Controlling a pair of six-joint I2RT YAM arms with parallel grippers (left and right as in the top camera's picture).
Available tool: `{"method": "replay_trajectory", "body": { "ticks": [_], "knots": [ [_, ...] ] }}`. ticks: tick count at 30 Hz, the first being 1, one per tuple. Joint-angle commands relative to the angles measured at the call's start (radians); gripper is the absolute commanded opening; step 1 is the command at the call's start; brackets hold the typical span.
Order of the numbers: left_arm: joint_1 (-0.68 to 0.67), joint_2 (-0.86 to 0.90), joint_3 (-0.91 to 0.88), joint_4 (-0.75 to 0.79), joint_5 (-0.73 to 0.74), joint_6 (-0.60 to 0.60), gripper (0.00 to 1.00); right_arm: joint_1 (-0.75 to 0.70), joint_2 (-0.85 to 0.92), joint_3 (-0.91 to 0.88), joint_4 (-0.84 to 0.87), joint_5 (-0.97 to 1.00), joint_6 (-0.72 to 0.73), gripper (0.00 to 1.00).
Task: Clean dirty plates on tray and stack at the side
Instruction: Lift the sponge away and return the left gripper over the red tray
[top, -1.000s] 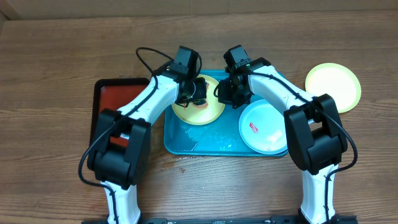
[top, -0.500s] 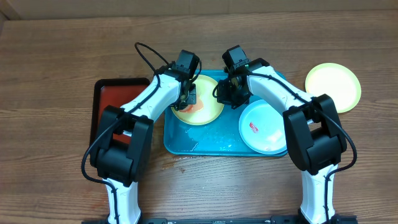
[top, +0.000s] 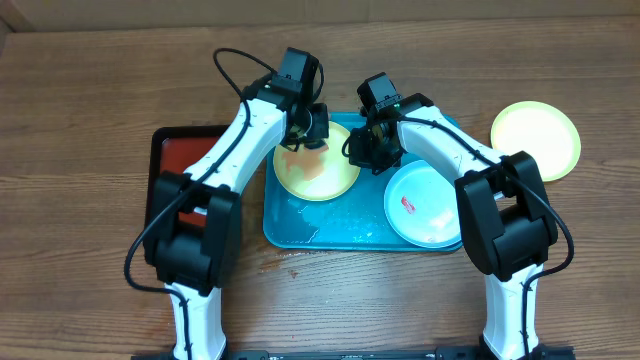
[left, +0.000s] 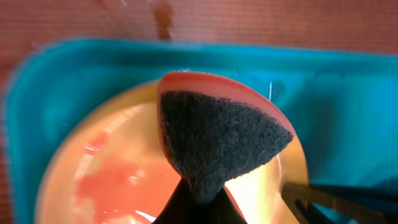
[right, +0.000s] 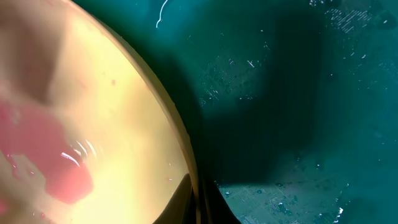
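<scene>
A pale yellow-green plate (top: 318, 172) smeared with red-orange sauce lies on the left half of the turquoise tray (top: 330, 228). My left gripper (top: 308, 130) is shut on a sponge (left: 217, 140) with a dark scouring face and orange back, held over the plate's far edge (left: 106, 180). My right gripper (top: 362, 150) is shut on the plate's right rim (right: 180, 146). A pale blue-white plate (top: 425, 205) with a small red smear lies on the tray's right half. Another yellow-green plate (top: 536, 140) rests on the table at the right.
A red tray (top: 185, 160) with a black rim sits left of the turquoise tray, partly under my left arm. Water wets the turquoise tray floor (right: 311, 124) and its front part (top: 345, 232).
My left gripper with the sponge has moved from the plate's middle toward its far edge, uncovering the sauce smear. The right gripper has stayed on the rim.
</scene>
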Motion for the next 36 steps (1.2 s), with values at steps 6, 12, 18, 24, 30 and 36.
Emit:
{"method": "replay_trajectory", "body": {
  "ticks": [6,12,18,24,30,36],
  "knots": [
    [0.008,0.107,0.011,-0.1,-0.078,-0.01,0.04,-0.003,0.005,-0.006,0.005,0.052,0.008,0.04],
    [0.024,0.103,0.019,-0.163,-0.246,-0.009,0.04,-0.003,0.005,-0.006,0.006,0.052,0.008,0.04],
    [0.052,0.088,0.114,-0.264,-0.246,-0.01,0.04,-0.003,0.005,-0.006,0.006,0.052,0.008,0.04],
    [0.077,0.026,0.233,-0.33,-0.219,-0.018,0.04,-0.003,0.005,-0.006,0.008,0.052,0.008,0.04],
    [0.149,-0.136,0.259,-0.346,-0.204,-0.034,0.04,-0.003,0.0,-0.005,0.01,-0.002,-0.039,0.04],
    [0.299,-0.262,0.258,-0.448,-0.298,-0.033,0.04,0.016,-0.045,0.027,-0.009,-0.002,-0.172,0.04]
  ]
}}
